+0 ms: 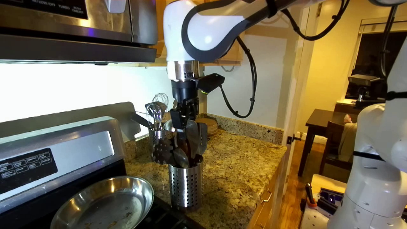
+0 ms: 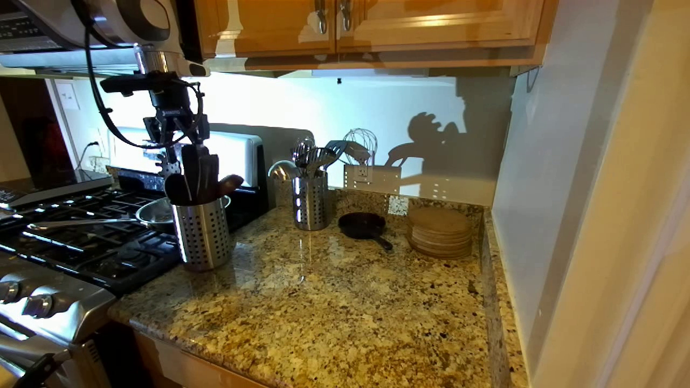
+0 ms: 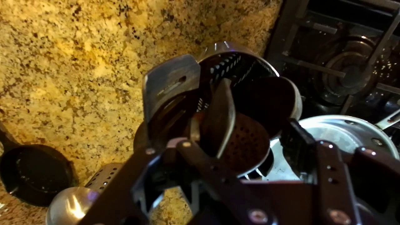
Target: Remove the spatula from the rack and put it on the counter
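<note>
The rack [image 1: 186, 186] is a perforated steel cup full of dark utensils, standing at the counter's stove side; it also shows in an exterior view [image 2: 202, 237] and the wrist view [image 3: 229, 47]. A dark flat slotted head, which looks like the spatula [image 3: 172, 86], leans out of the rack; its face appears in an exterior view [image 1: 203, 136]. The granite counter [image 2: 334, 302] surrounds the rack. My gripper [image 3: 242, 137] points down among the utensil heads, fingers apart. A perforated spoon and an edge-on head show between the fingers. Contact is not clear, and the handles are hidden.
A steel pan [image 1: 108, 203] sits on the black stove beside the rack. Behind stand another utensil holder [image 2: 310, 202] with whisks, a small black skillet [image 2: 362, 225] and a stack of round boards [image 2: 439, 233]. A microwave [image 1: 79, 35] and cabinets [image 2: 377, 32] hang overhead.
</note>
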Controlling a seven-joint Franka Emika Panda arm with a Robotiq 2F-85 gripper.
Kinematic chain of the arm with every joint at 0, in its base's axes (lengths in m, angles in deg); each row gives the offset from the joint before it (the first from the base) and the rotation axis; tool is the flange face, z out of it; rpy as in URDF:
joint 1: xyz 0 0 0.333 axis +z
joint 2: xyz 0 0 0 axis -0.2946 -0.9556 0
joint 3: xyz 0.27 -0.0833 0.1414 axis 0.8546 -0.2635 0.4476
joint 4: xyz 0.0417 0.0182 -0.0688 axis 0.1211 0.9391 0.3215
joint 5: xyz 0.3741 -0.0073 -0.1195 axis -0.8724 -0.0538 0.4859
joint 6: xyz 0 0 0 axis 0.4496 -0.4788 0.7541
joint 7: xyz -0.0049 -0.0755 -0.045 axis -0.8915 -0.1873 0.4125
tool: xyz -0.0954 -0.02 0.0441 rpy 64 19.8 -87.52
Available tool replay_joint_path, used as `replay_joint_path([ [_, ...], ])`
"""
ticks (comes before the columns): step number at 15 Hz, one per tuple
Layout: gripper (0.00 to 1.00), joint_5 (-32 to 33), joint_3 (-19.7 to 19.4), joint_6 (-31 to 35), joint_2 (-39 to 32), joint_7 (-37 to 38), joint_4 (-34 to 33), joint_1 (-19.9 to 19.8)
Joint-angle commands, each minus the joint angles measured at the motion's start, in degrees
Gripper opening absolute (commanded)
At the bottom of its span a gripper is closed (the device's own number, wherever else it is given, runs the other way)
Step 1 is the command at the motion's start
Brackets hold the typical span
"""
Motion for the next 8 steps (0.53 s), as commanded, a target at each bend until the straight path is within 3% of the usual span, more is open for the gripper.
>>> replay_joint_path([
  [1,0.44,-2.0,-0.7,-0.3,-1.1,-0.8,0.5,0.1],
  [2,0.31,-2.3,-0.8,-0.3,-1.4,-0.8,0.5,0.0],
  [5,0.12,-2.6,-1.2,-0.1,-1.8,-0.7,0.7,-0.1],
  [6,0.10,-2.6,-1.2,0.0,-1.6,-0.6,0.8,-0.1],
  [8,0.17,-2.3,-1.3,0.1,-1.0,-0.4,1.0,-0.1],
])
